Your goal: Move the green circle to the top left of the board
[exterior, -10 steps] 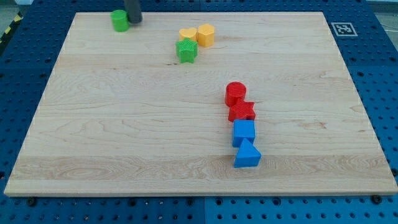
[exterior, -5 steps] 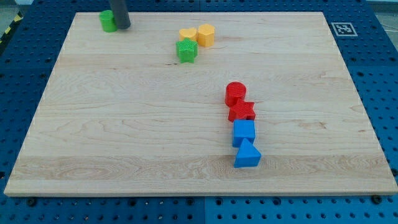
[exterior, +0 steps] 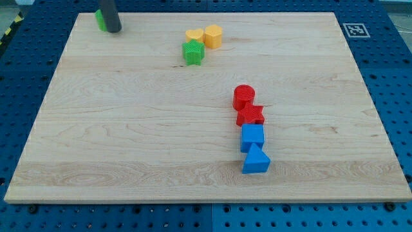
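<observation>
The green circle (exterior: 100, 19) sits near the board's top left corner, mostly hidden behind my rod. My tip (exterior: 113, 29) rests against its right side. A green star (exterior: 192, 52) lies further right near the view's top, with two yellow blocks (exterior: 194, 36) (exterior: 214, 36) just above it.
A red circle (exterior: 244, 96) and a red star (exterior: 250, 115) lie right of centre, with a blue cube (exterior: 253, 137) and a blue triangle (exterior: 256, 160) in a line below them. The wooden board (exterior: 129, 142) lies on a blue pegboard, with a marker tag (exterior: 354, 29) at top right.
My tip has moved left along the top edge, pushing the green circle left towards the top left corner. The other blocks have not moved.
</observation>
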